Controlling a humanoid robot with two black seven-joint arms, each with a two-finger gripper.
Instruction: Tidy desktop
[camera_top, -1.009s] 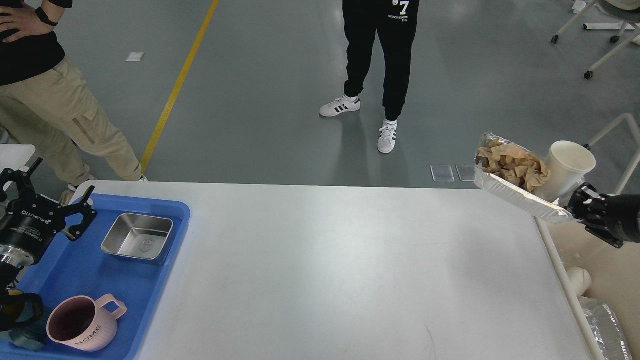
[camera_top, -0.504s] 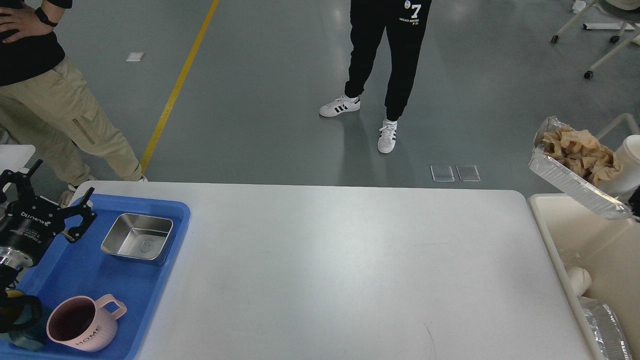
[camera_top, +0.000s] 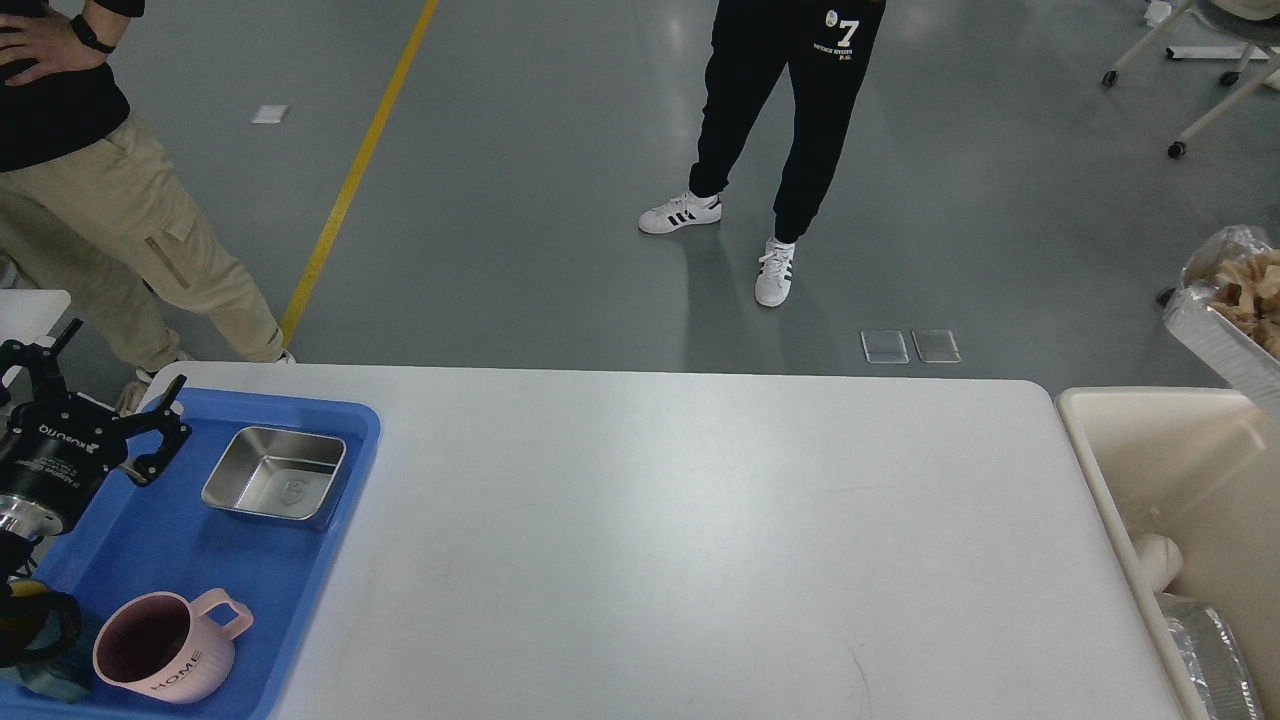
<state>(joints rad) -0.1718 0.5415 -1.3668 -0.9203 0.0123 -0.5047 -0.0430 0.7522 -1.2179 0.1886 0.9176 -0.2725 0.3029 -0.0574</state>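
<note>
The white desktop (camera_top: 700, 520) fills the middle of the head view. My left gripper (camera_top: 128, 356) is open and empty, hovering over the far left corner of a blue tray (camera_top: 160, 545). The tray holds a square steel dish (camera_top: 275, 485) and a pink mug (camera_top: 165, 650). A foil tray of crumpled brown paper (camera_top: 1232, 322) hangs tilted in the air at the right edge, above a cream bin (camera_top: 1180, 450). My right gripper is out of view past that edge.
The cream bin stands against the desktop's right end and holds a white cup (camera_top: 1160, 560) and a foil container (camera_top: 1212, 650). Two people stand on the grey floor beyond the far edge, one at the left (camera_top: 110, 210) and one in the centre (camera_top: 775, 130).
The foil tray of paper has moved right and up, off the desktop to above the bin. The paper cup and my right gripper have left the view. My left gripper has not moved.
</note>
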